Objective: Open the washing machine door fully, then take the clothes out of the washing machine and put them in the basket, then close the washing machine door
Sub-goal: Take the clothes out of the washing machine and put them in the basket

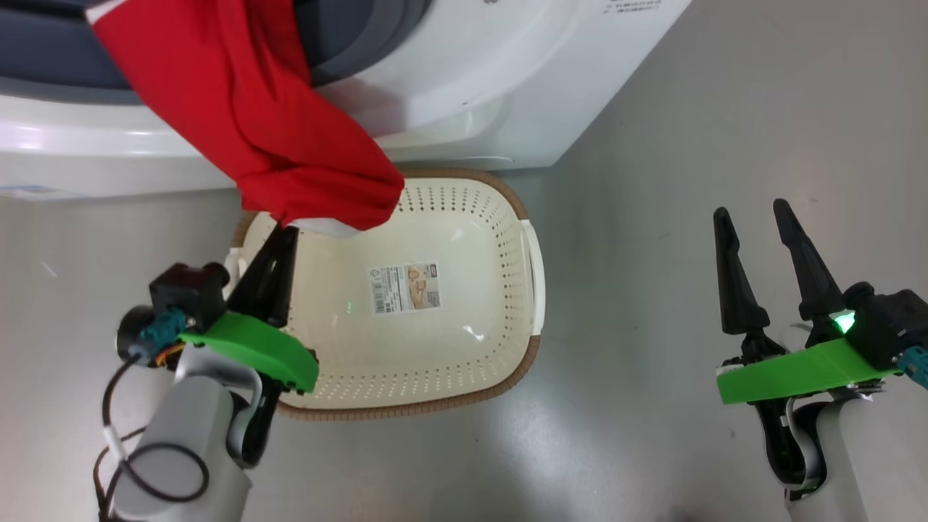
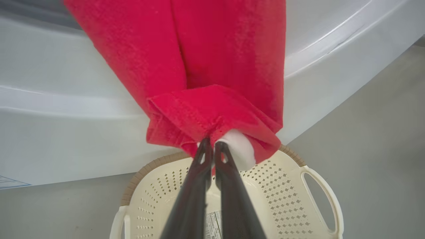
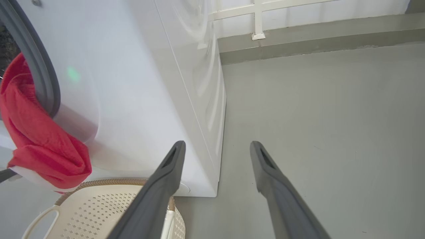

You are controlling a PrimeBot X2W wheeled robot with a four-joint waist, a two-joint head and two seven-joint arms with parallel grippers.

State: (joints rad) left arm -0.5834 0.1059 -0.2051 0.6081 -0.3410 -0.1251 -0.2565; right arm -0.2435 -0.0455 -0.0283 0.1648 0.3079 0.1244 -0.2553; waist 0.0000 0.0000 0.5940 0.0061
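Left of frame centre, the left gripper (image 1: 281,232) pinched a bright red fabric garment (image 1: 290,145) over the cream perforated basket (image 1: 500,290) for dropping; right gripper (image 1: 751,212) gaped empty.

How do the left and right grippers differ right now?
The left gripper is shut, pinching the lower fold of the red clothes; the right gripper is open and holds nothing. The left gripper is over the basket; the right gripper is over bare floor, apart from the basket. Both have long dark fingers and a green bracket behind them.
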